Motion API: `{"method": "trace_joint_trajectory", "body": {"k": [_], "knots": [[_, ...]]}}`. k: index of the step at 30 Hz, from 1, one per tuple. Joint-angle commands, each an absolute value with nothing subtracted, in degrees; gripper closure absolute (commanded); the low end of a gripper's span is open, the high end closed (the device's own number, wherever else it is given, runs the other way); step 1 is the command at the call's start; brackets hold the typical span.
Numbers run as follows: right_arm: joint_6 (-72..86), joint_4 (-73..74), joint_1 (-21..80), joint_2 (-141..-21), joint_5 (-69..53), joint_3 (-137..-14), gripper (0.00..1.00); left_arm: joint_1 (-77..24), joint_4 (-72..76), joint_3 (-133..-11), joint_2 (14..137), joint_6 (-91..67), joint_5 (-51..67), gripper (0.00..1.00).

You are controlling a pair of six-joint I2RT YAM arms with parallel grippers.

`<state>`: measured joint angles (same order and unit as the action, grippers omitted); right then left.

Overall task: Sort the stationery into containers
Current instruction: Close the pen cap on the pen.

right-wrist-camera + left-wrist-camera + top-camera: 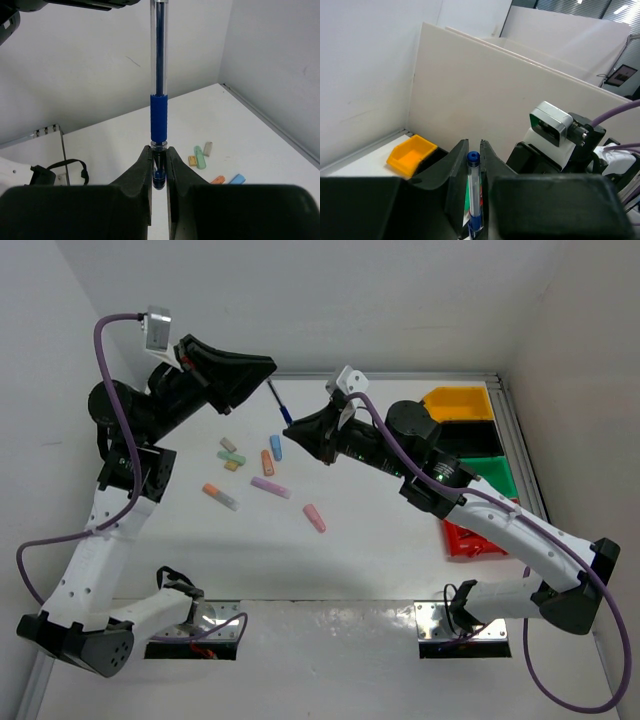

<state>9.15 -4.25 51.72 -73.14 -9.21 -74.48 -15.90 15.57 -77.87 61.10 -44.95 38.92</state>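
Pen, blue, was held clear of the table by two grippers. The overhead view showed it slanting between the left gripper and the right gripper, with loose markers scattered on the white surface nearby and four bins lined along the right edge. The left wrist view showed that gripper's fingers pressed against the pen's capped end, a yellow bin beyond. The right wrist view showed its own fingers pinching the tip, the barrel standing straight up. The left arm stood bent high at the far left; the right arm lay stretched leftward, partly screening the black bin.
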Motion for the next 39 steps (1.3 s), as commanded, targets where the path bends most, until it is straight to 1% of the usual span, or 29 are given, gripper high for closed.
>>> {"method": "trace_joint_trajectory", "body": {"k": [1, 2, 7, 8, 10, 16, 27, 39], "knots": [[9.8, -7.2, 51.6, -71.9, -9.8, -75.1, 1.00, -16.7, 15.7, -79.1, 61.3, -45.8, 39.1, 0.82], [9.8, -7.3, 51.6, -72.0, -9.9, -75.5, 1.00, -17.0, 15.5, -78.9, 61.4, -45.8, 39.2, 0.86], [7.1, -6.4, 52.6, -72.2, -10.7, -75.9, 1.00, -17.6, 14.9, -78.4, 61.9, -45.9, 39.6, 0.93], [6.4, -5.8, 53.1, -72.2, -10.6, -76.0, 1.00, -17.7, 14.6, -78.5, 61.9, -45.8, 40.0, 0.97], [4.9, -5.5, 53.3, -72.2, -10.0, -75.9, 1.00, -17.8, 13.2, -78.9, 62.1, -45.4, 40.2, 1.00], [1.5, -4.8, 54.1, -72.3, -7.9, -76.5, 1.00, -18.6, 8.9, -78.4, 62.1, -42.8, 41.4, 1.00], [0.4, -4.9, 54.6, -73.4, -6.3, -78.5, 1.00, -22.2, 5.2, -70.3, 58.8, -38.4, 39.7, 1.00], [1.4, -6.2, 54.6, -74.5, -6.3, -80.9, 1.00, -23.6, 5.4, -64.2, 56.1, -37.1, 39.1, 1.00]]}}
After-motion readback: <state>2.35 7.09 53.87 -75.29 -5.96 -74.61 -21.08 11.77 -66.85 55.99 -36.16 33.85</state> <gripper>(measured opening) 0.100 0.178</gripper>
